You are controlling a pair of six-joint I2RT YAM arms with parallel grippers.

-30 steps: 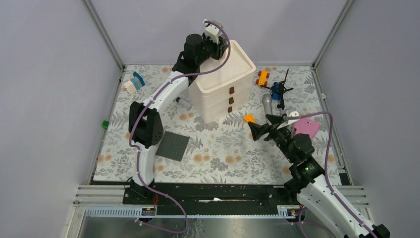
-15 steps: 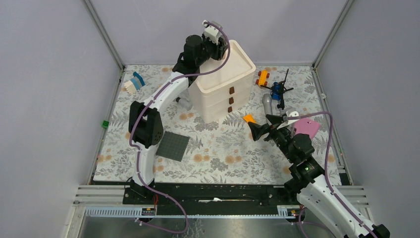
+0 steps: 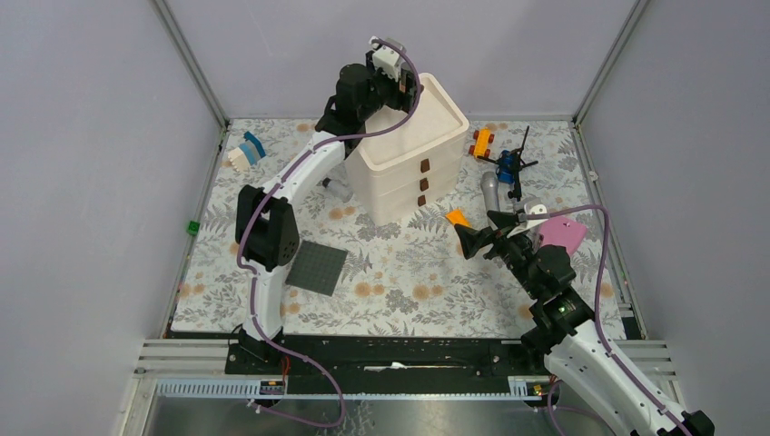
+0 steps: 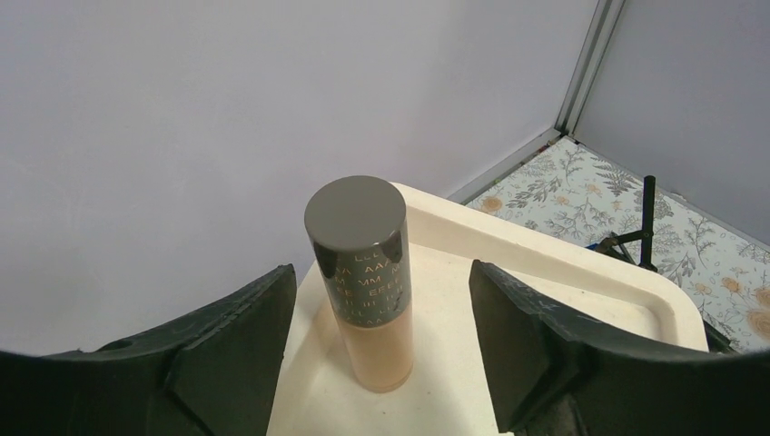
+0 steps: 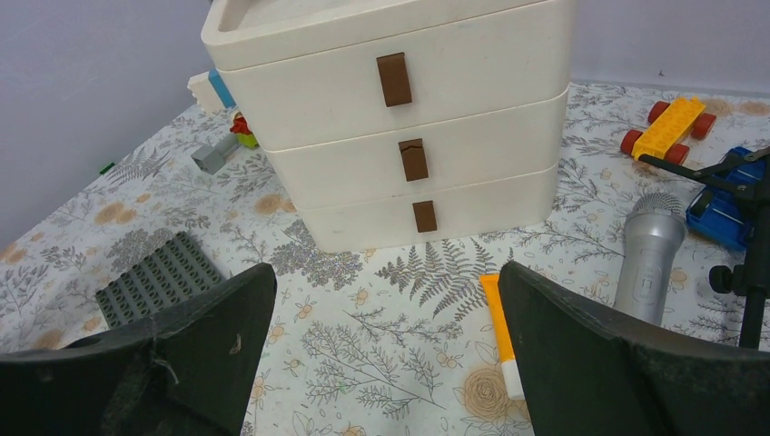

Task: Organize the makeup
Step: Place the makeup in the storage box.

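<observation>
Looking through the left wrist camera, I see the left claw (image 4: 381, 309) held over the top tray of the white drawers (image 4: 581, 277), near the tray's back left corner. Its jaws stand wide. The beige tube (image 4: 368, 300) stands upright on the tray between them, dark cap (image 4: 355, 213) up, with a clear gap to the finger (image 4: 231, 350) on each side, so nothing is gripped.

My right claw (image 5: 383, 300) is also spread wide and empty. It hangs well above the floral table (image 5: 118, 236), pointed at the front of the drawers, whose three brown handles (image 5: 413, 159) line up one above the other; all three drawers look closed.

The orange tube (image 5: 501, 331) lies flat on the table in front of the drawers, just inside the right finger (image 5: 626, 363) in that view, apart from it. Beside it to the right lies the silver-grey tube (image 5: 649, 259), rounded textured end toward the back.

Behind that sit an orange toy car (image 5: 667, 127) and a blue toy (image 5: 726, 204) with a black stand across it. A grey studded plate (image 5: 159, 277) lies on the table to the left front of the drawers. From above, a few blue and white bricks (image 3: 245, 150) sit at the far left, and a pink piece (image 3: 560, 232) lies by the right arm.
</observation>
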